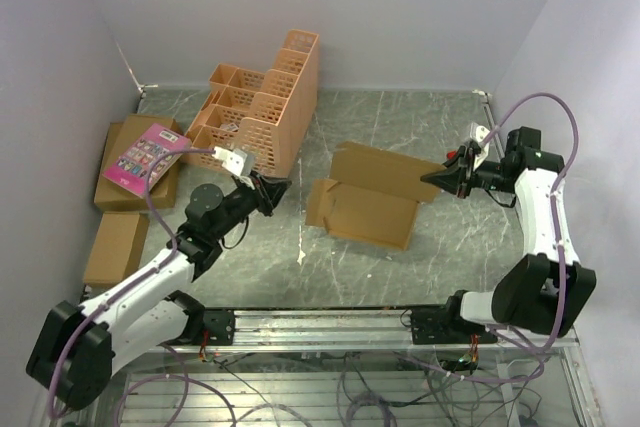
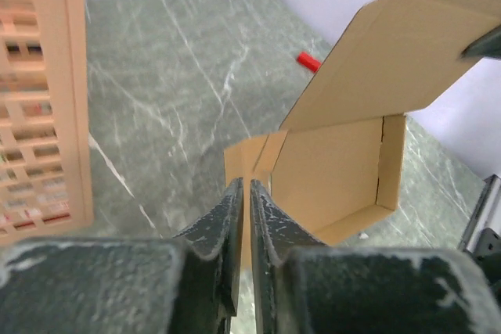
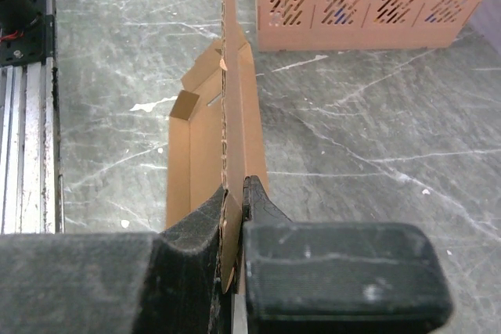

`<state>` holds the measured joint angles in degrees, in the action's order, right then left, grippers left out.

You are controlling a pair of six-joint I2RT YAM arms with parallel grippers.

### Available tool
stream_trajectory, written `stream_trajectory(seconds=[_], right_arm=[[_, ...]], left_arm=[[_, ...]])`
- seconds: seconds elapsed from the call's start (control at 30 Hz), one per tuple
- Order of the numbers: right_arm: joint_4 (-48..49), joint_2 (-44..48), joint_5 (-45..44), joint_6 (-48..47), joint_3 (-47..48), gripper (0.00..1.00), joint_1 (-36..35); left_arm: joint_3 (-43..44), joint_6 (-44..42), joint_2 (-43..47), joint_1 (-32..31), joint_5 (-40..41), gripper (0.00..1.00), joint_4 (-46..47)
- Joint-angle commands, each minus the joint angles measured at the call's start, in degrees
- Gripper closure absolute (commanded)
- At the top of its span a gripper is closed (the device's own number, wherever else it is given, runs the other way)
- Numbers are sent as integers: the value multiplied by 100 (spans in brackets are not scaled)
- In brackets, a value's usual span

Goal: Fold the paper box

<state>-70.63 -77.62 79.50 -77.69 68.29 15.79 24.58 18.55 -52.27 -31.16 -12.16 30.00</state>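
Mid-table, the paper box [image 1: 362, 212] looks barely begun: the right gripper [image 1: 436, 178] is clamped on its lifted far panel, the left gripper [image 1: 284, 187] hovers just left, fingers a slit apart and empty, and walls and closing seemingly remain.

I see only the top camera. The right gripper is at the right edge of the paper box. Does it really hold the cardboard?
Observer: Yes. In the right wrist view, the right gripper is shut on the edge of a raised flap of the paper box.
Operator: Does the left gripper hold anything?
Observer: No. In the left wrist view, the left gripper holds nothing; only a thin slit shows between its fingers.
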Motion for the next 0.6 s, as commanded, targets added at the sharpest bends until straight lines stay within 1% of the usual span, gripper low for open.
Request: stream_trajectory(seconds=[0.0,0.1,0.27,0.37,0.57], right_arm=[[1272,493,-147,1587,-270,100,-11],[1727,697,-235,2079,-431,100,-70],[1946,833,-265,2278,-624,100,-98],[2026,854,-258,2339,-685,100,-94],[1930,829,-203,2242,-668,100,-103]], left_arm=[[-85,1064,-578,-41,34,84,550],[361,1068,-1229,-278,174,86,327],[963,813,-1883,-563,780,89,49],[1131,784,-2286,-671,668,89,286],[1585,632,-2975,-952,728,89,330]])
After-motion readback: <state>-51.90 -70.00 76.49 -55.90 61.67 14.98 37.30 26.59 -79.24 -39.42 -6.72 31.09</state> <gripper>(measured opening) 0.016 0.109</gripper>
